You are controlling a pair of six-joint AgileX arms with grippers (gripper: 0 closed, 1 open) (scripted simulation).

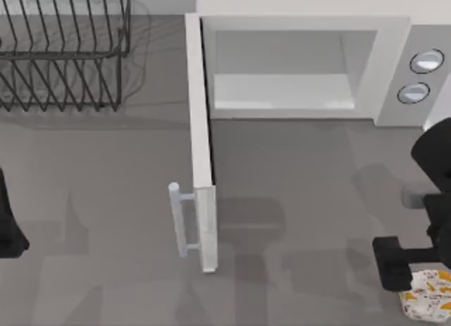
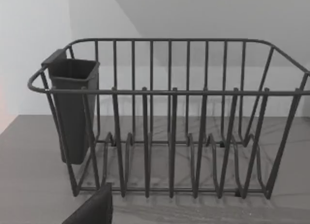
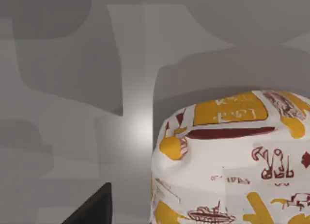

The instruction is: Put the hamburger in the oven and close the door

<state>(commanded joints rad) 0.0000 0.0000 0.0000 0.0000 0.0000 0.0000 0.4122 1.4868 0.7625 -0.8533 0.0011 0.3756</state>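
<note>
The hamburger [image 1: 427, 303] lies on the table at the front right, a whitish wrapped lump with orange and brown print; up close, the hamburger [image 3: 232, 161] looms large in the right wrist view. My right gripper [image 1: 393, 266] hovers just left of it and is open; one dark fingertip [image 3: 92, 209] shows apart from the wrapper. The white oven [image 1: 391, 65] stands at the back, its pale cavity exposed. Its door [image 1: 201, 143] swings out toward the front, the bar handle [image 1: 180, 220] on its left face. My left gripper [image 1: 8, 231] is parked at the left edge.
A black wire dish rack [image 1: 63, 51] stands at the back left; the rack [image 2: 169, 127] and its dark cutlery cup [image 2: 72, 108] face my left wrist. Two round knobs [image 1: 428, 60] sit on the oven's grey right panel. Bare grey table lies between door and hamburger.
</note>
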